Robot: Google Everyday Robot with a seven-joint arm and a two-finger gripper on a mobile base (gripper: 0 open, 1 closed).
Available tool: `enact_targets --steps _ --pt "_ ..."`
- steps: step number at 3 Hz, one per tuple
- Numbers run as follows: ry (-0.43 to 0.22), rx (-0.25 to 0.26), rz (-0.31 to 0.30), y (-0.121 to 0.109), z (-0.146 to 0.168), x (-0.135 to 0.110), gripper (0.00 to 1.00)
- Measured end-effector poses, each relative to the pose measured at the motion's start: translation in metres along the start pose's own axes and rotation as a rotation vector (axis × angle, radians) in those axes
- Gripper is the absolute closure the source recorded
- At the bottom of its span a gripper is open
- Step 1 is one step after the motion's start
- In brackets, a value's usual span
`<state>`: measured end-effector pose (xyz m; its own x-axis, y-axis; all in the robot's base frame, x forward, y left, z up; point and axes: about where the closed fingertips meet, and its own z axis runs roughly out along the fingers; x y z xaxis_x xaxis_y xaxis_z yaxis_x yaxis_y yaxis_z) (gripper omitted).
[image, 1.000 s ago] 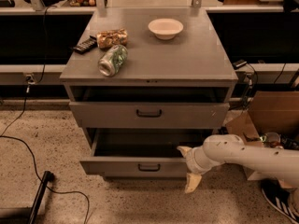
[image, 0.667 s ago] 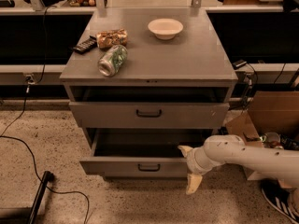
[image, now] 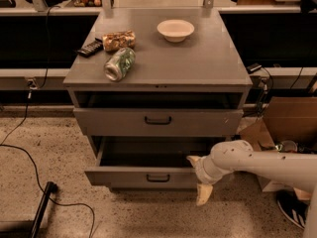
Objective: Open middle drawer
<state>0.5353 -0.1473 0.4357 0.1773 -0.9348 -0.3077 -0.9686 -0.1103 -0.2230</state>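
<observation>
The middle drawer point(image: 124, 176) is the grey one with a small black bar handle point(image: 158, 178), below the taller top drawer point(image: 114, 123). It stands pulled out, and its dark inside shows. My gripper point(image: 198, 176) is at the right end of its front panel, on a white arm coming in from the right. The fingers are spread. One fingertip point(image: 192, 159) is above the panel at the drawer's inner edge. The other point(image: 203, 194) hangs in front, below the panel. They hold nothing that I can see.
On the cabinet top point(image: 198, 68) lie a white bowl point(image: 175, 29), a tipped can point(image: 119, 63), a snack bag point(image: 118, 40) and a black remote point(image: 90, 48). A cardboard box point(image: 290, 120) stands at the right. A cable point(image: 29, 155) and a black pole point(image: 42, 207) lie on the floor at the left.
</observation>
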Motion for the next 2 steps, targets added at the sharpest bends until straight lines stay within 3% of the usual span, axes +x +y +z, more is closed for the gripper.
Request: enact_targets --steps 2 --pt "-0.005 -0.070 0.000 0.0220 0.0005 -0.0026 0.45"
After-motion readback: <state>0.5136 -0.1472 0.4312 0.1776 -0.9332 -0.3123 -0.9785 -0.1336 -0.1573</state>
